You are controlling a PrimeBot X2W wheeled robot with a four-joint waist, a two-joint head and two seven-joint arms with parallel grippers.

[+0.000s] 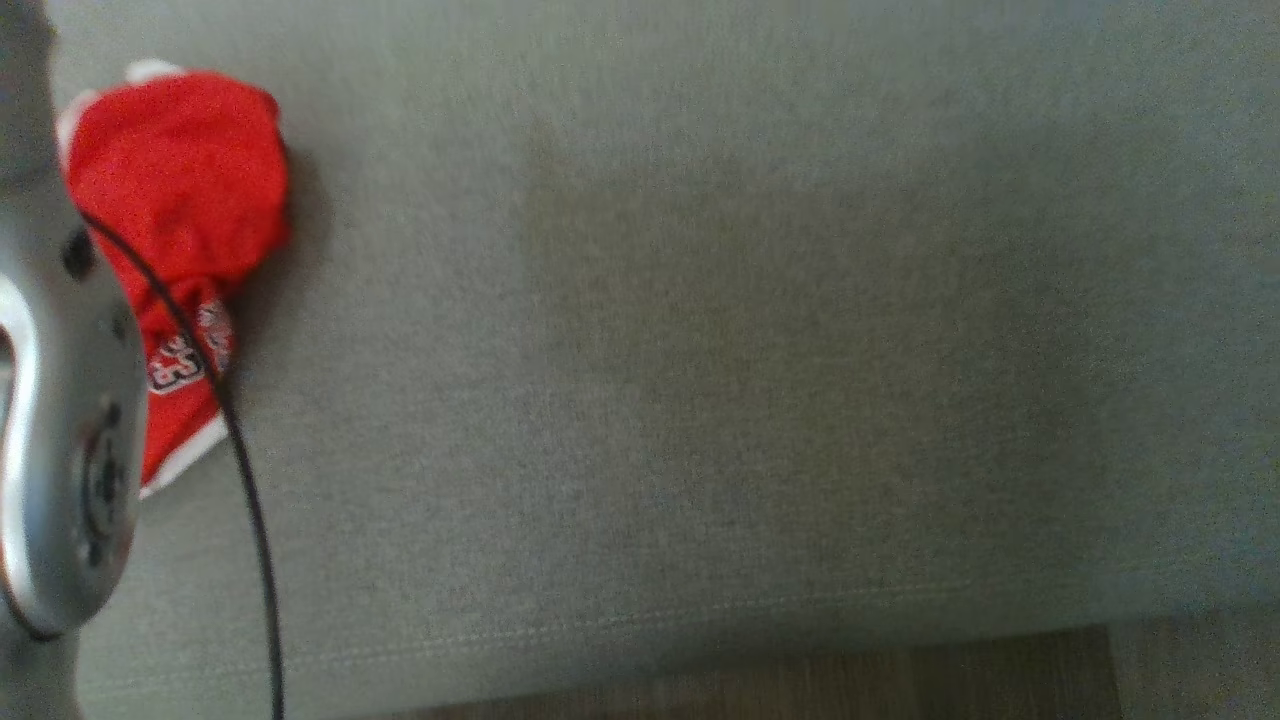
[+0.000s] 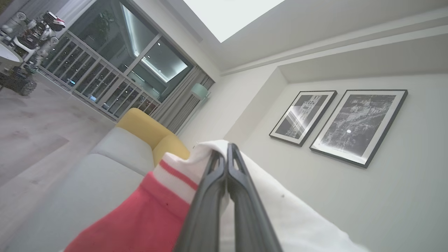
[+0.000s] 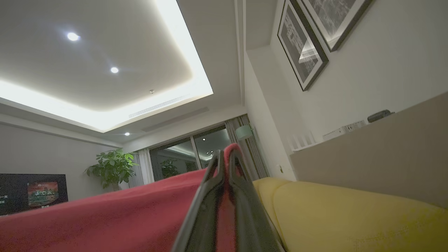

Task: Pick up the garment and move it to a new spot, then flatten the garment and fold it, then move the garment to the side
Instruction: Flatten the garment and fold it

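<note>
Surface: grey woven sofa seat [image 1: 700, 350], wooden floor [image 1: 800, 685] below its front seam. Red jersey garment with white trim [image 1: 180, 170] is bunched at the seat's left end (resting or lifted: unclear). Left gripper [image 2: 226, 148] clamps its white striped hem; right gripper [image 3: 225, 155] clamps red cloth. Yellow cushion [image 3: 350, 217] adjoins the seat; two black-framed prints [image 2: 357, 126] hang on the wall behind.

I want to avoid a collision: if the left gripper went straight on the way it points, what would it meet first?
Nothing near: past the garment that the left gripper holds, only the far wall, though depth is unclear.
</note>
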